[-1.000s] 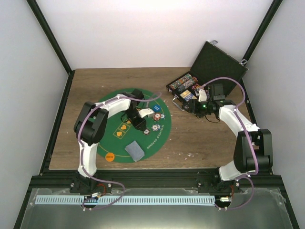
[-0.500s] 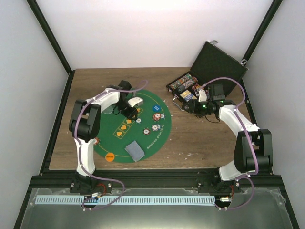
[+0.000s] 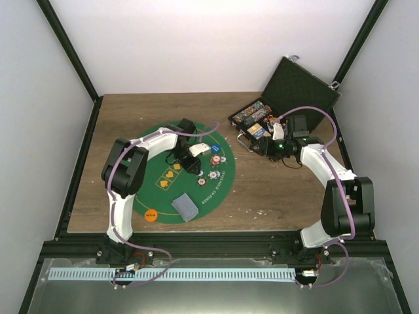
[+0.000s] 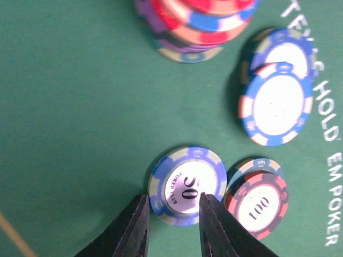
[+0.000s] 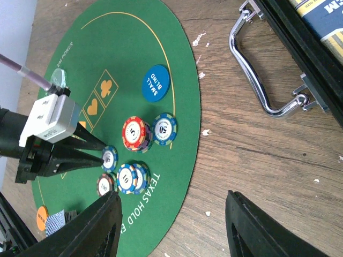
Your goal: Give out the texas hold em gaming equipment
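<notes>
50-value poker chip (image 4: pixel 187 186): left gripper (image 4: pixel 172 217), returned from eleven o'clock on the mat (image 3: pixel 148 185), poised over it, jaws apart, having just slid it here; right gripper (image 5: pixel 171 214) spread wide.

Blue chip (image 4: pixel 187 186) reads "50", red chip (image 4: pixel 256 205) "100", blue disc (image 5: pixel 155 81) "SMALL BLIND".

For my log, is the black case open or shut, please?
Open: the case has its lid raised, and chips show inside.

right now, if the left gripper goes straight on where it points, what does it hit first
Likely the blue-edged round poker chip marked 50, flat on the green felt mat; depth unclear.
</notes>
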Controlling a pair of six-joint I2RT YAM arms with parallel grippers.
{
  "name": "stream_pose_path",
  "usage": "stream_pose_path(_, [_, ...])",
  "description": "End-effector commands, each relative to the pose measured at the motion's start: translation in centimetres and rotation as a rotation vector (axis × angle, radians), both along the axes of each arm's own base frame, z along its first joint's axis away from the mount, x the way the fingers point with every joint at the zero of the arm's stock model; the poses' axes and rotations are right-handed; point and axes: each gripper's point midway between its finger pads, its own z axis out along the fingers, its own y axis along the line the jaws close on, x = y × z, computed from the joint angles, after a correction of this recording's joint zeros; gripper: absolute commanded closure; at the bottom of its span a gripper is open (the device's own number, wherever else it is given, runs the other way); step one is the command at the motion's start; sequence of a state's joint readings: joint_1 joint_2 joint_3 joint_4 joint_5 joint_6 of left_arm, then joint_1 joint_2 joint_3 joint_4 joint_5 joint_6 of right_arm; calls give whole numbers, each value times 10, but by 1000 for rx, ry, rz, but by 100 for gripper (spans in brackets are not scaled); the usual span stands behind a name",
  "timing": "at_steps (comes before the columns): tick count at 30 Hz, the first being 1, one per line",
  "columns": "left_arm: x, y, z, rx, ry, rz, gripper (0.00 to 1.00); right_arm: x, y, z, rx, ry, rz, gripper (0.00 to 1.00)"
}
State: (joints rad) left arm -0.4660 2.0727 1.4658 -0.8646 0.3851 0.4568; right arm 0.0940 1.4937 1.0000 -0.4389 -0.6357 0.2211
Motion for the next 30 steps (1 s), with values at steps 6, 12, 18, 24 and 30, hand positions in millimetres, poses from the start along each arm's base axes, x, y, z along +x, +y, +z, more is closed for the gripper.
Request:
stream_pose_path(6, [-24, -29, 16, -137, 95, -47, 68, 2, 3, 12, 1, -23, 21, 46])
stream_pose_path(12, [-9, -14, 37, -50, -69, -41, 48, 0, 2, 14, 1, -26, 16, 46])
stream_pose_path(18, [-38, -1, 38, 100, -186, -81, 21, -1, 2, 13, 3, -23, 14, 46])
stream_pose_path(24, [-65, -10, 6, 237, -214, -126, 5, -1, 3, 14, 8, -24, 16, 46])
stream_pose_path(30, [-53, -27, -2, 230, -235, -81, 6, -5, 1, 13, -7, -28, 15, 46])
